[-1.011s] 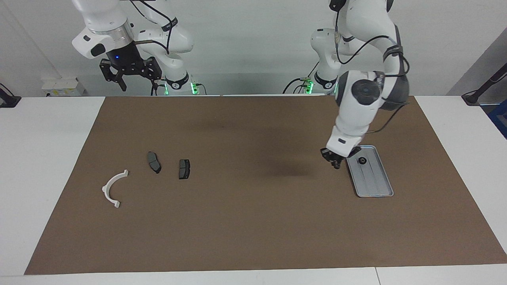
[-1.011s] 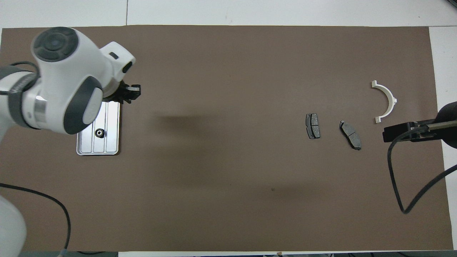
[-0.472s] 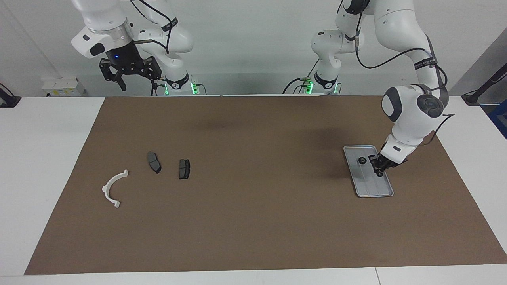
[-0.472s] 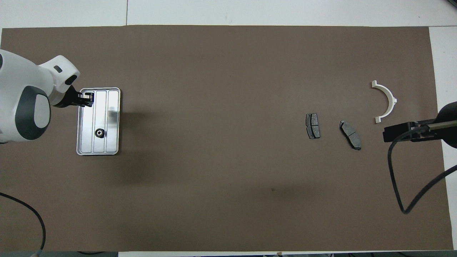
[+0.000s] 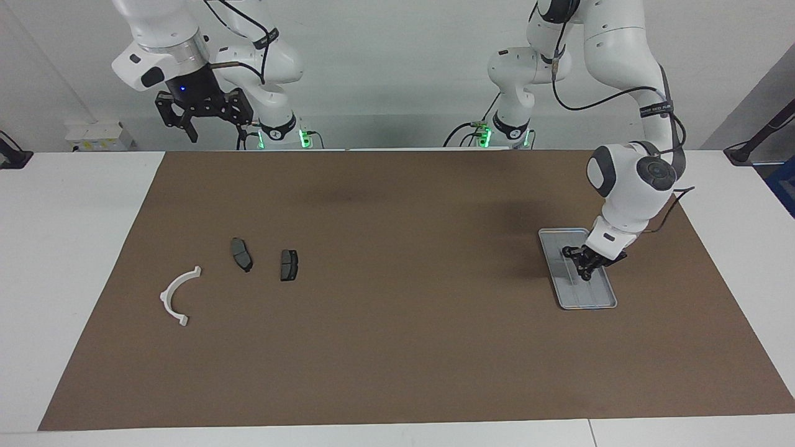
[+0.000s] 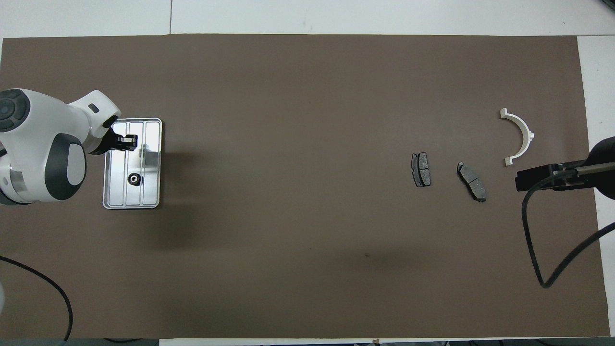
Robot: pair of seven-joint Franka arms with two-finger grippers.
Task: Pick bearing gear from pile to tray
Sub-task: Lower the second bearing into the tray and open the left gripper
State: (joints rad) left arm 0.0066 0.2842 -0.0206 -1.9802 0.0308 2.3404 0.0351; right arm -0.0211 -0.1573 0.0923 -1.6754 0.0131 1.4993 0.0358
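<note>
Clock directions refer to the overhead view, with 12 o'clock pointing away from the robots.

**Position.** The tray (image 6: 149, 192) lies on the counter at 9 o'clock, toward the left arm's end. One bearing gear (image 6: 134, 179) – a small black ring – rests inside it, in the 6 o'clock half. The left gripper (image 6: 129, 141) is held low over the tray's 12 o'clock half, fingertips slightly apart; whether a small part is pinched between them cannot be told. The right gripper (image 5: 205, 115) waits raised at its own end, jaws apart.

**Pile.** At 3 o'clock, two brake pads (image 6: 421, 176) (image 6: 472, 181) and a white bracket (image 6: 519, 137) are laid out apart from one another. No further round piece is seen there.

**Handling.** The gear is judged light, rigid and smooth – likely to roll or skid on the metal bottom if released from height. It should be gripped across its outer rim, at two opposite points, with the fingertips centred; a low release is advised.
</note>
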